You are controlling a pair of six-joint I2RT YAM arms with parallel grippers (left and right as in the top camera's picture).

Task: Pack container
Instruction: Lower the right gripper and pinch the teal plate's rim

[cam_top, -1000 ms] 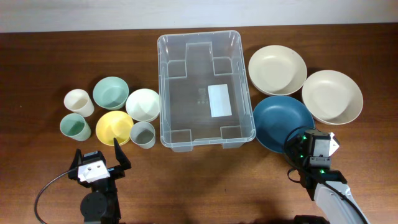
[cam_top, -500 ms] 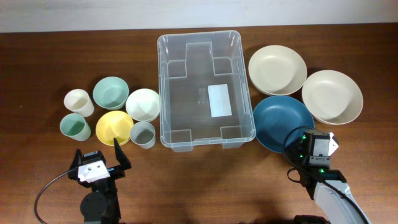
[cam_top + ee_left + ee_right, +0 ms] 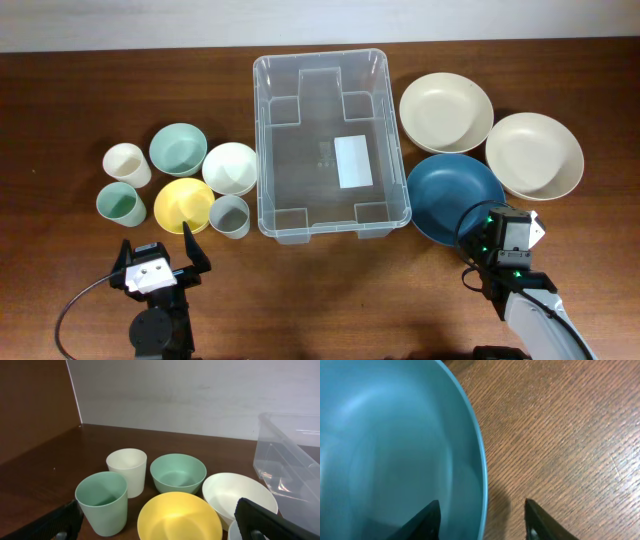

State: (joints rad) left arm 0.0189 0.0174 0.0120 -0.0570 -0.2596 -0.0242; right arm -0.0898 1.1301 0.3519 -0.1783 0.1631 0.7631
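The clear plastic container (image 3: 330, 150) stands empty at the table's middle, a white label on its base; its corner shows in the left wrist view (image 3: 295, 460). A dark blue bowl (image 3: 450, 195) lies right of it. My right gripper (image 3: 488, 237) is closing and straddles that bowl's rim (image 3: 477, 455), one finger inside, one outside. My left gripper (image 3: 160, 265) is open and empty, just in front of the yellow bowl (image 3: 183, 205), which also shows in the left wrist view (image 3: 180, 520).
Left of the container stand a cream cup (image 3: 127, 163), a green cup (image 3: 120, 204), a green bowl (image 3: 178, 148), a white bowl (image 3: 231, 167) and a grey cup (image 3: 230, 214). Two cream bowls (image 3: 446, 110) (image 3: 533, 153) lie at the right.
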